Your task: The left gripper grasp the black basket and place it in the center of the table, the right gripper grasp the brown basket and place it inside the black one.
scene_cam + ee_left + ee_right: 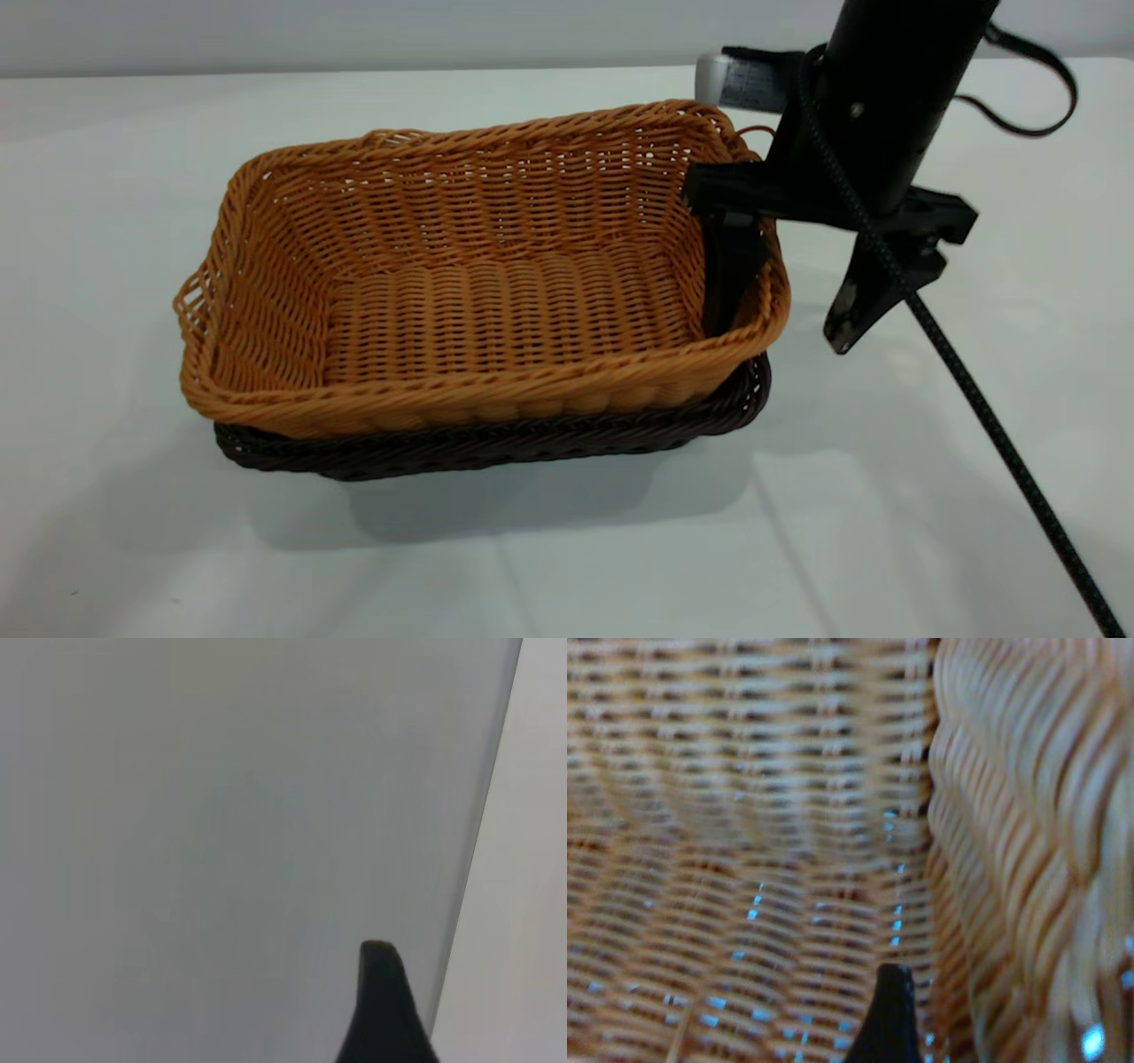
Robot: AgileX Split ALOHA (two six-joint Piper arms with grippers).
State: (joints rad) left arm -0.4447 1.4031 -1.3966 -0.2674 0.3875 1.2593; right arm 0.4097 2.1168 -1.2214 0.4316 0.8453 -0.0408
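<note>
The brown basket [496, 292] sits nested inside the black basket [496, 443], its woven tan body standing higher, so that only a dark strip of the black one shows beneath it along the near side and round the right-hand corner. The pair rests near the middle of the white table [177, 549], throwing a soft shadow on the surface in front. The brown basket is upright with its open side up, and its ribbed floor is bare. At its right end the right gripper [797, 292] comes down from a black arm, with the jaws spread wide astride the braided rim: one finger [733, 266] hangs inside the basket against the end wall, the other hangs outside it, clear of the wicker and above the table. The rim lies between the two fingers, but they are not closed on it. The right wrist view shows the tan weave of the brown basket [744, 815] up close, with the thick rim braid at one side and a dark fingertip [890, 1019] lying along the inner wall. A braided black cable [974, 390] runs from the arm down across the table toward the near right corner. The left gripper [383, 1010] appears only in its own wrist view as one dark fingertip over the plain table [221, 815], and whether it is open or closed cannot be told.
</note>
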